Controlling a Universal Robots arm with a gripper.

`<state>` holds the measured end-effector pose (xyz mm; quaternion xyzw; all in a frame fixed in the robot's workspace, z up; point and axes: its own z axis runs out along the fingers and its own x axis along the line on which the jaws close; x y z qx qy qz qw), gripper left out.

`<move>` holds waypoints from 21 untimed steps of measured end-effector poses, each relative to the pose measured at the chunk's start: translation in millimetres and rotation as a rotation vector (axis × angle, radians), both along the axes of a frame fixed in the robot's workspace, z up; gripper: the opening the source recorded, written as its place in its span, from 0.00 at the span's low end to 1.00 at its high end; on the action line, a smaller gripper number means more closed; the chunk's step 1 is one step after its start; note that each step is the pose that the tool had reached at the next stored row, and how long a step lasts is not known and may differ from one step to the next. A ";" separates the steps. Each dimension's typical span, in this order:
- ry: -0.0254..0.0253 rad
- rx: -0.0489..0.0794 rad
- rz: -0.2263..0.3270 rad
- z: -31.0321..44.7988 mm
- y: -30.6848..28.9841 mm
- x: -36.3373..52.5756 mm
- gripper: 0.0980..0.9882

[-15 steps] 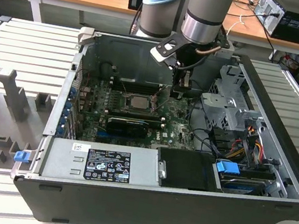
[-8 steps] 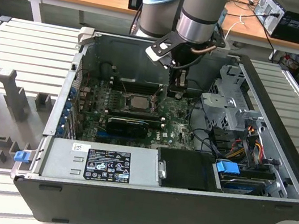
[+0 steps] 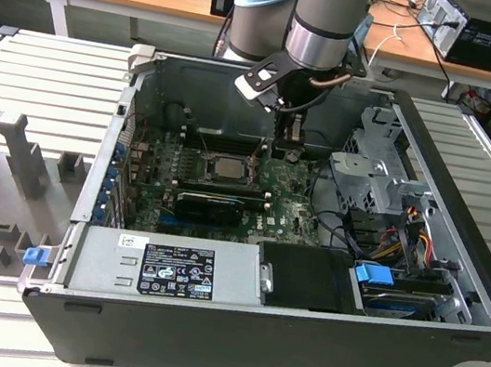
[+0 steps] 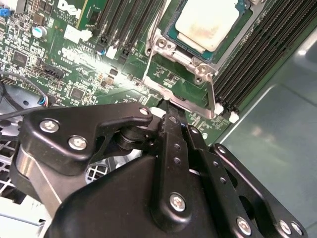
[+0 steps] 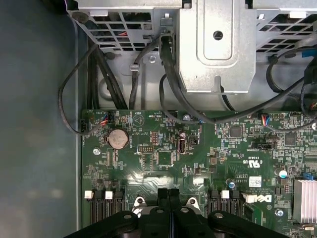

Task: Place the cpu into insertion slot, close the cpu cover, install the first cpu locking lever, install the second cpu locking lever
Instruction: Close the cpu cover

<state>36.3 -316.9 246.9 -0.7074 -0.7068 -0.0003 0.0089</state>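
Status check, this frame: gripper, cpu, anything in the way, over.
Gripper shut, empty, low over motherboard. Cpu seated, cpu cover standing open. Nothing seen in the way, over.

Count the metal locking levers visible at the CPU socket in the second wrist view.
2. One lever runs along one side of the cpu; the other lever stands off the adjacent socket corner. Their far ends may be hidden.

Bright even light (glare on motherboard (image 4: pixel 101 67))
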 end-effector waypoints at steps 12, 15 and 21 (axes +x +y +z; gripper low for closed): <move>0.0000 0.000 0.000 0.0 0.0 -4.0 0.01; 0.0000 0.000 0.000 0.0 0.0 -5.2 0.01; 0.0000 0.000 0.000 0.0 0.0 -6.3 0.01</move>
